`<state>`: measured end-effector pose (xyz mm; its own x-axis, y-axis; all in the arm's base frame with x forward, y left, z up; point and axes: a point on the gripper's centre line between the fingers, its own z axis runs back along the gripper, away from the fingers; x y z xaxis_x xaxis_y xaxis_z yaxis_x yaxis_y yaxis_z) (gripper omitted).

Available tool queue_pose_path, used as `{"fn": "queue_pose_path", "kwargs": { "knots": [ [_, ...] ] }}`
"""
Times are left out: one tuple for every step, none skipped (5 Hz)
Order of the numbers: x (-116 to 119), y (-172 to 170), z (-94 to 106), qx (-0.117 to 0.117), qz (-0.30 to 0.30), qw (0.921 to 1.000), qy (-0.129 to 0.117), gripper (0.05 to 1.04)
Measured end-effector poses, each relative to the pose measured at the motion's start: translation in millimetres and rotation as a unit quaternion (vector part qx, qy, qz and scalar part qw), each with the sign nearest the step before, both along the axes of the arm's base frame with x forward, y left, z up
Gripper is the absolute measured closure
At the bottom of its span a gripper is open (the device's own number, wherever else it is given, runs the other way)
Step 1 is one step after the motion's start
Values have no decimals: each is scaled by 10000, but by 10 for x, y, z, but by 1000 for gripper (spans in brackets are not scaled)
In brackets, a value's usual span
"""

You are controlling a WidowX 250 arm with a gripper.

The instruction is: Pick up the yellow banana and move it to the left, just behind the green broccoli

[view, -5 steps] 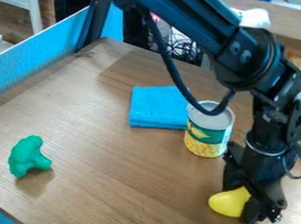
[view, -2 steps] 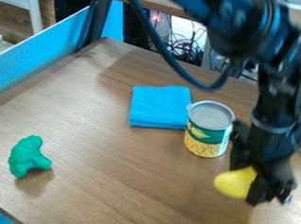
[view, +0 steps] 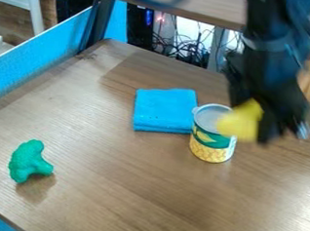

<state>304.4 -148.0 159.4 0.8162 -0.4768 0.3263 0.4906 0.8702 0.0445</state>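
Pincer (view: 254, 112) was snug round my yellow thing (view: 239, 125), near the can (view: 212, 135). Carrying step, I figured; next move needed clearance from that can.

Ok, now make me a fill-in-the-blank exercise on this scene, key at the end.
The smooth object held by the gripper is coloured ____.
The corn can stands ____, not on its side.
The folded cloth is coloured ____.
Of the corn can and the toy broccoli, the one nearer the picture's left edge is the ____.

Missing words: yellow; upright; blue; toy broccoli
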Motion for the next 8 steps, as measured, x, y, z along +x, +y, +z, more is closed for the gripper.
{"fn": "queue_pose_path", "kwargs": {
  "knots": [
    [-12, 527, 207, -162, 893, 9956, -237, 480],
    [-8, 1038, 174, -315, 1689, 9850, -151, 480],
    [-90, 1485, 63, -286, 2294, 9729, 9, 480],
    [-216, 1813, -81, -249, 2762, 9606, 194, 480],
    [-339, 2125, -225, -196, 3101, 9501, 261, 480],
    [-404, 2389, -565, -225, 3239, 9451, 372, 480],
    [-360, 2435, -850, -267, 3170, 9464, 568, 480],
    [-334, 2442, -1037, -273, 3144, 9468, 631, 480]
  ]
}}
